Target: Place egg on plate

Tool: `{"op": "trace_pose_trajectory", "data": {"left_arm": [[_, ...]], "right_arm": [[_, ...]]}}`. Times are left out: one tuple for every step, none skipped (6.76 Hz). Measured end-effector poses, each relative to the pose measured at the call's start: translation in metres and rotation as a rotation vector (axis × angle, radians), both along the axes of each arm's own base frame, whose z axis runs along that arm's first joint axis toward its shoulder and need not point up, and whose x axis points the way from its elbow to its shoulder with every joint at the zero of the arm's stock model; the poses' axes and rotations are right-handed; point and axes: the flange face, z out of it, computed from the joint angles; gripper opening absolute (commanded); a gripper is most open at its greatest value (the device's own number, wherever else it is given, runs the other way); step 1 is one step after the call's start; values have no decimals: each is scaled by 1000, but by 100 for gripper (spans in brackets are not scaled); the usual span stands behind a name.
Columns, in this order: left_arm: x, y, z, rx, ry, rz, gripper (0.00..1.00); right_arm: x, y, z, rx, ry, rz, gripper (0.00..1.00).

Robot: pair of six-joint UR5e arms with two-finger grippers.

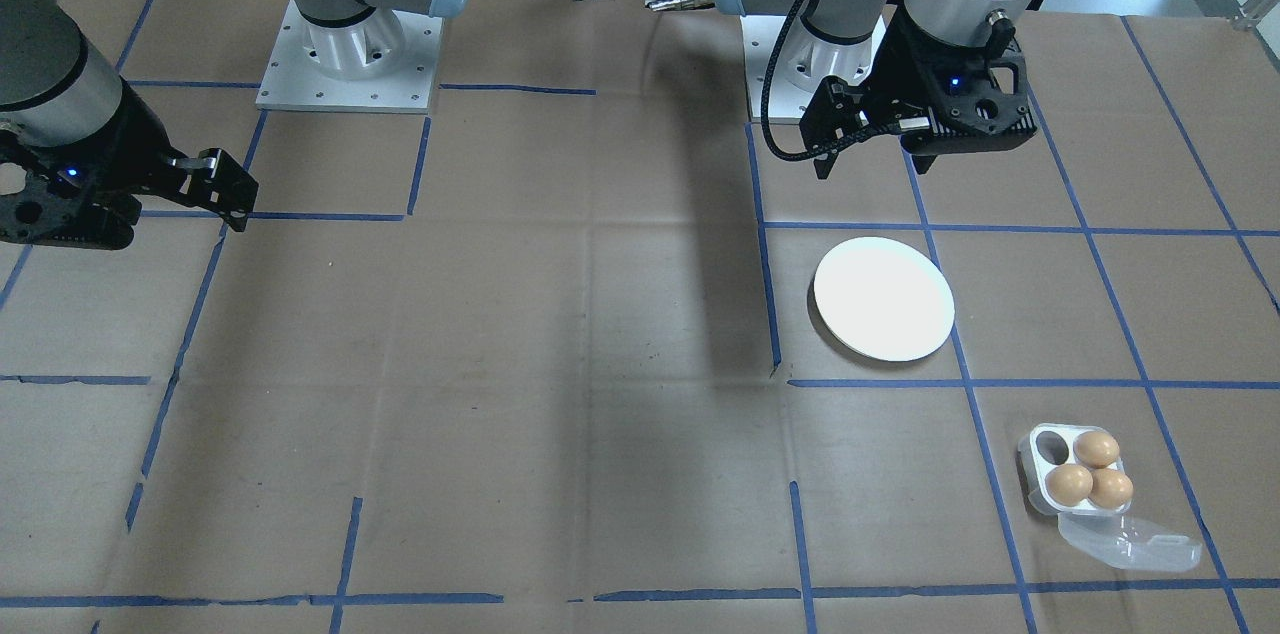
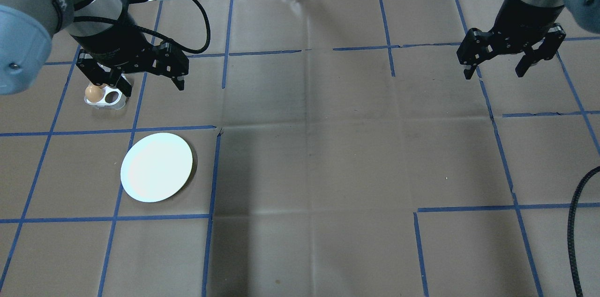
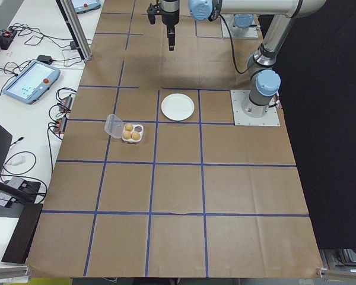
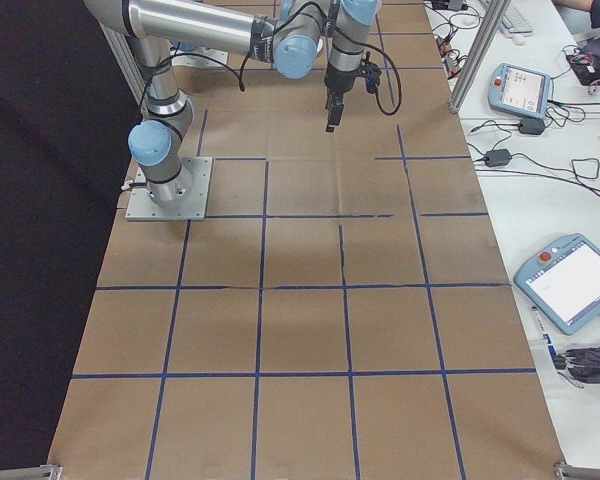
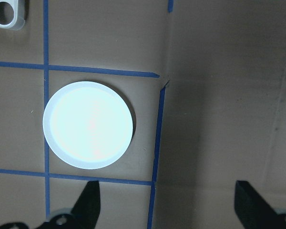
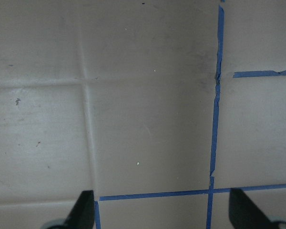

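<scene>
Round white plate (image 1: 883, 299) flat on brown worktop (image 1: 560, 364), bare; three brown eggs (image 1: 1090, 470) in open clear egg box (image 1: 1075, 474) near plate, fourth hole vacant

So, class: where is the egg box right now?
In the front-facing view the egg box sits open near the lower right, on the robot's left side, holding three eggs. It lies just beyond the plate, apart from it.
</scene>
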Motion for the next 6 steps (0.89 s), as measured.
{"op": "trace_pose_trajectory", "data": {"left_arm": [[0, 1, -2, 3, -1, 0, 100], [0, 2, -3, 2, -3, 0, 100], [0, 3, -1, -3, -4, -1, 100], [1, 5, 3, -11, -5, -3, 100], [2, 5, 3, -15, -4, -5, 100], [3, 4, 3, -16, -2, -5, 100]], "right_arm": [[0, 0, 0, 0, 0, 0, 100], [0, 0, 0, 0, 0, 0, 100], [0, 0, 0, 0, 0, 0, 100], [0, 0, 0, 0, 0, 0, 100], [0, 0, 0, 0, 0, 0, 100], [0, 0, 0, 0, 0, 0, 100]]}}
